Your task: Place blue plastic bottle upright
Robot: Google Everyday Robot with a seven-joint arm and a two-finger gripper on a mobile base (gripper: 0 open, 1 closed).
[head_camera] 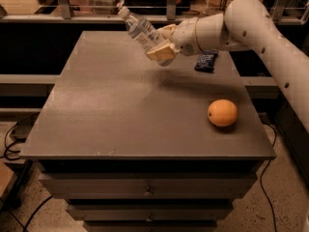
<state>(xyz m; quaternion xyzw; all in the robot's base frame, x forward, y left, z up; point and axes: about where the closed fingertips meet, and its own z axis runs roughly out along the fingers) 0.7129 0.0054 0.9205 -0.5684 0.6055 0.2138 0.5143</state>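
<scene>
Gripper [161, 52] pinching the blue plastic bottle [140, 30] above the table [96, 120], cap leaning toward ten o'clock. Righting and setting down are left, I'd say.

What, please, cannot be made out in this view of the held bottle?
- Camera view: part of the blue plastic bottle is hidden within the tool, which grips it tilted over the far side of the table.
- Camera view: its label is too small to read.
- Camera view: the top of the snack wrapper is behind the arm.
- Camera view: the arm runs off the right edge.
</scene>
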